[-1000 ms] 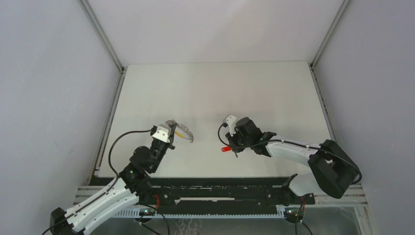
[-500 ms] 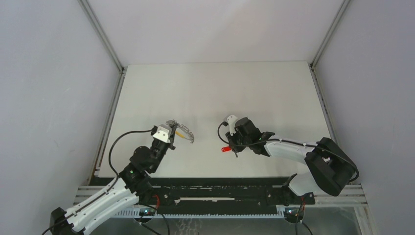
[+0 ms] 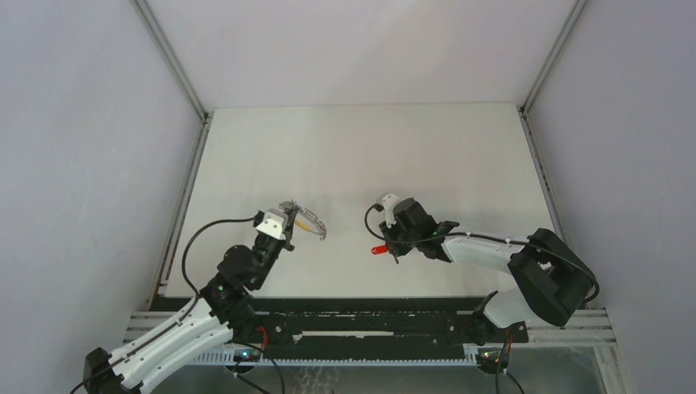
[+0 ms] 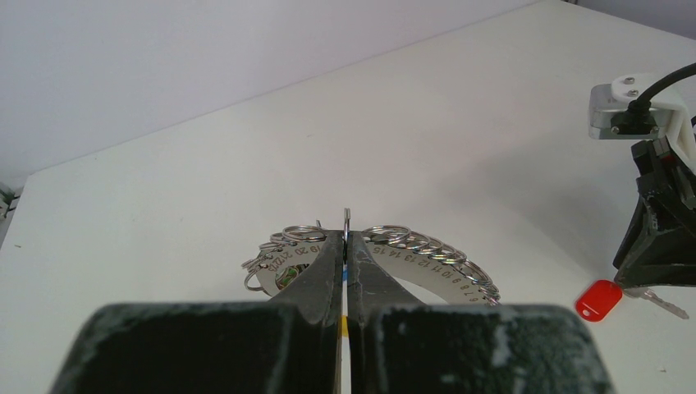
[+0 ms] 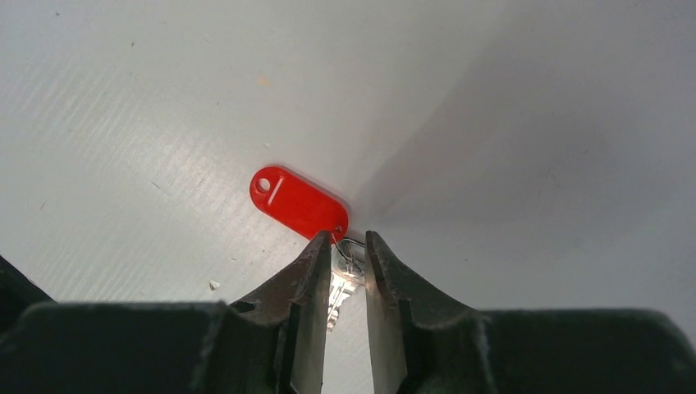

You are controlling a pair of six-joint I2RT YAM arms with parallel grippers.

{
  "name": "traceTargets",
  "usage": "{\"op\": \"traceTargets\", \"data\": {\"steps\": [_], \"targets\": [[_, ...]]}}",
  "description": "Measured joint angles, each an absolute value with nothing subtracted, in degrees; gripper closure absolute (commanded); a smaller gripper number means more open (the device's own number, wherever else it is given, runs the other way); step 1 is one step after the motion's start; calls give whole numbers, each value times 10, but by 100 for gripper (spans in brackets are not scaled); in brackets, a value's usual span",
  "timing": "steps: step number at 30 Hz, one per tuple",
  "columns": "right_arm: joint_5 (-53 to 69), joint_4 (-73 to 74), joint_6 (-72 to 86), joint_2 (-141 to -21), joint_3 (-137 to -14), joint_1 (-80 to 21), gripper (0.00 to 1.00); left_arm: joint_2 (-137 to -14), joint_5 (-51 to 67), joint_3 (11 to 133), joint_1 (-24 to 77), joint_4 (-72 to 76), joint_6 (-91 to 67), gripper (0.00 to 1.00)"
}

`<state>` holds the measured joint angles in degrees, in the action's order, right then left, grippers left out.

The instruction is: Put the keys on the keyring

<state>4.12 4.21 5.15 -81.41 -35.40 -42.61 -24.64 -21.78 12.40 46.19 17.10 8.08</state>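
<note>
Both busy: left gripper [image 4: 345,240] pinches keyring [image 4: 428,271], right gripper [image 5: 349,250] slightly parted astride red-tagged key [image 5: 300,202]

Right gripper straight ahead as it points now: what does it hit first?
Probably the red tag just ahead, though it may scrape the table first; the silver key already lies between its jaws.

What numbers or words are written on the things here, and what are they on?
"12 13 14 15": stamped on the keyring plate, on its right half in the left wrist view.
"19 20": on the same plate, on its left half.
More stamped numbers follow on both halves, too small to read surely.
Red key tag: no writing shows.
</note>
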Motion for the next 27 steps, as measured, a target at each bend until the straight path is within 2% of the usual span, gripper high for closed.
{"op": "traceTargets", "data": {"steps": [18, 27], "targets": [[30, 54, 69, -815, -354, -436, 82, -249, -208, 124, 462, 175, 81, 100], [26, 65, 77, -815, -354, -437, 87, -248, -208, 124, 462, 175, 81, 100]]}}
